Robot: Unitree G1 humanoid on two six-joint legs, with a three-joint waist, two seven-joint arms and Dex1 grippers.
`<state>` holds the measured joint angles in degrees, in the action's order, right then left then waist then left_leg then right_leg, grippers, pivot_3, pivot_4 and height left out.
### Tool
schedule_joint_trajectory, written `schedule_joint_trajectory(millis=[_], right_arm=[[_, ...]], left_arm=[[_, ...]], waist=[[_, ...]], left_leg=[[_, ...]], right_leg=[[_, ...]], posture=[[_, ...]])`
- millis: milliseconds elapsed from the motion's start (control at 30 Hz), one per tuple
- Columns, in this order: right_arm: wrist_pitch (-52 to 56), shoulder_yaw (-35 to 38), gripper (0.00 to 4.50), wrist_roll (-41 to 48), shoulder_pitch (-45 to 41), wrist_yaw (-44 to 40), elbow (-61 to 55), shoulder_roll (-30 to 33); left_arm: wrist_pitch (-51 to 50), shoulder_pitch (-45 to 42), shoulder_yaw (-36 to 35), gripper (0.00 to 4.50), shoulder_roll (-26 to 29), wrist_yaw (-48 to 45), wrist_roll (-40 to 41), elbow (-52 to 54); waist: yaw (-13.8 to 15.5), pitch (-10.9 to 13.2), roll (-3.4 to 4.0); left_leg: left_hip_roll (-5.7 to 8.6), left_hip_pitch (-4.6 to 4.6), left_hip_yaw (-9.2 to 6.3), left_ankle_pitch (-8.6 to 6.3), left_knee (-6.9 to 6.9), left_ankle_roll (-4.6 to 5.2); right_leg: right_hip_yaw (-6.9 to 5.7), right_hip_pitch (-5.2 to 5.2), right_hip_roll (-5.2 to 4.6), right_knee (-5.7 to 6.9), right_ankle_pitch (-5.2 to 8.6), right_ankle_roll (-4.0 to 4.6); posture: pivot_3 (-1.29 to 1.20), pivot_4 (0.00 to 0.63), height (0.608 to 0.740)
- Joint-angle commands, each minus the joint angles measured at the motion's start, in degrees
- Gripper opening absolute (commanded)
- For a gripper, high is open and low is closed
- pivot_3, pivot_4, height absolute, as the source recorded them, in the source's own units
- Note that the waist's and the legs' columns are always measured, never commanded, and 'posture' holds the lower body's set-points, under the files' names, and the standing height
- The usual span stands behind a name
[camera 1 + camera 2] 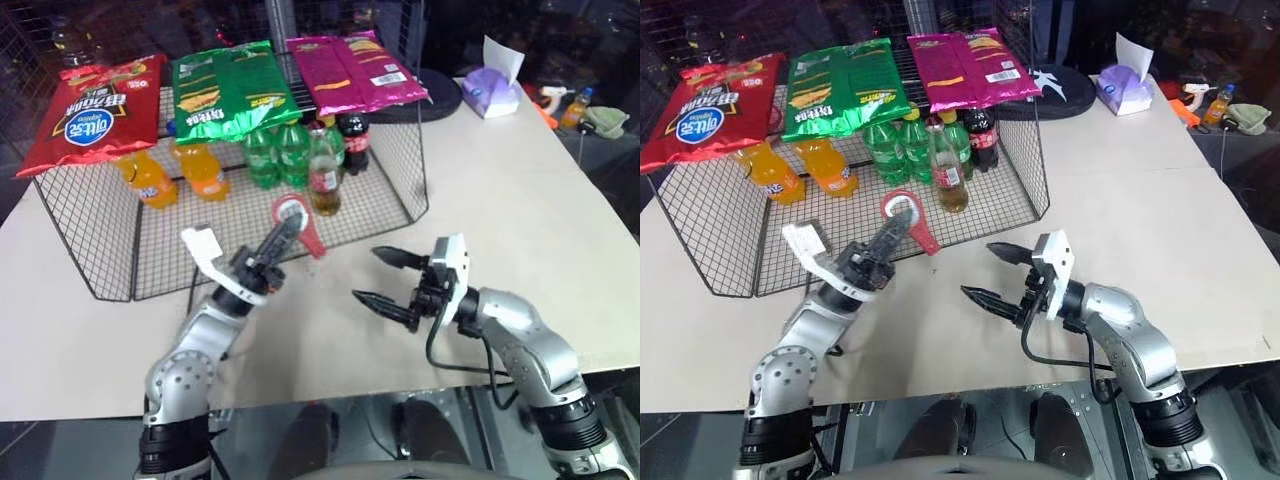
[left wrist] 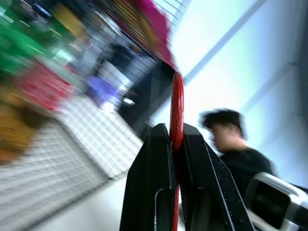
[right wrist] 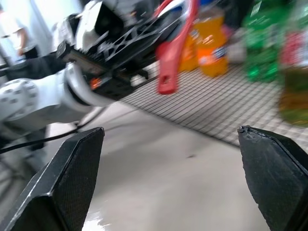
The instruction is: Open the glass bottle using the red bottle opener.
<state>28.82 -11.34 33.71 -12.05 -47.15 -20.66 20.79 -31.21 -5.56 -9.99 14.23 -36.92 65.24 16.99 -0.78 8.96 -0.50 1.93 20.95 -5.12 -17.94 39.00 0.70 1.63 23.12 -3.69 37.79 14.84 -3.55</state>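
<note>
The left gripper (image 1: 283, 232) pinches the red bottle opener (image 1: 296, 222) tight. The right gripper (image 1: 385, 281) is wide open and holds nothing. The glass bottle (image 1: 323, 172) stands on the wire rack (image 1: 90, 245), near its front edge — nobody holds it, so a push from the opener could tip it over.

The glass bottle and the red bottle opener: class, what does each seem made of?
The glass bottle: clear glossy glass, it seems; amber liquid shows through.
The red bottle opener, clamped in the left hand: red and smooth, with a silvery centre in its round head, probably plastic or coated metal; undecidable.
</note>
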Motion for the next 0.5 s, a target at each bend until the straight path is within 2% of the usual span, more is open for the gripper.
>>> schedule_joint_trajectory(millis=[33, 467, 500], right_arm=[[7.2, 0.0, 4.50, 4.6, -2.5, 1.6, -3.9, 0.2], [20.7, 3.4, 4.50, 16.1, -6.2, 5.9, -7.1, 0.0], [21.0, 3.5, 3.96, 16.4, -6.3, 6.0, -7.2, 0.1]], left_arm=[[-2.3, -1.1, 2.4, 0.03, 0.1, -2.8, 1.1, 1.0], [-4.4, -2.2, 4.6, 0.03, 0.9, -8.2, -2.6, -1.8], [-4.2, -2.2, 4.7, 0.00, 0.9, -8.5, -3.2, -1.8]], waist=[[0.0, 0.0, 0.00], [0.0, 0.0, 0.00], [0.0, 0.0, 0.00]], left_leg=[[0.00, 0.00, 0.00, 0.00, 0.00, 0.00], [0.00, 0.03, -0.01, 0.00, 0.00, 0.00], [0.00, 0.03, -0.01, 0.00, 0.00, 0.01]], right_leg=[[0.00, 0.00, 0.00, 0.00, 0.00, 0.00], [-0.01, 0.02, 0.00, -0.02, 0.00, 0.00], [-0.01, 0.02, 0.00, -0.02, 0.00, 0.00]], posture=[[0.00, 0.150, 0.740], [0.00, 0.150, 0.740], [0.00, 0.150, 0.740]])
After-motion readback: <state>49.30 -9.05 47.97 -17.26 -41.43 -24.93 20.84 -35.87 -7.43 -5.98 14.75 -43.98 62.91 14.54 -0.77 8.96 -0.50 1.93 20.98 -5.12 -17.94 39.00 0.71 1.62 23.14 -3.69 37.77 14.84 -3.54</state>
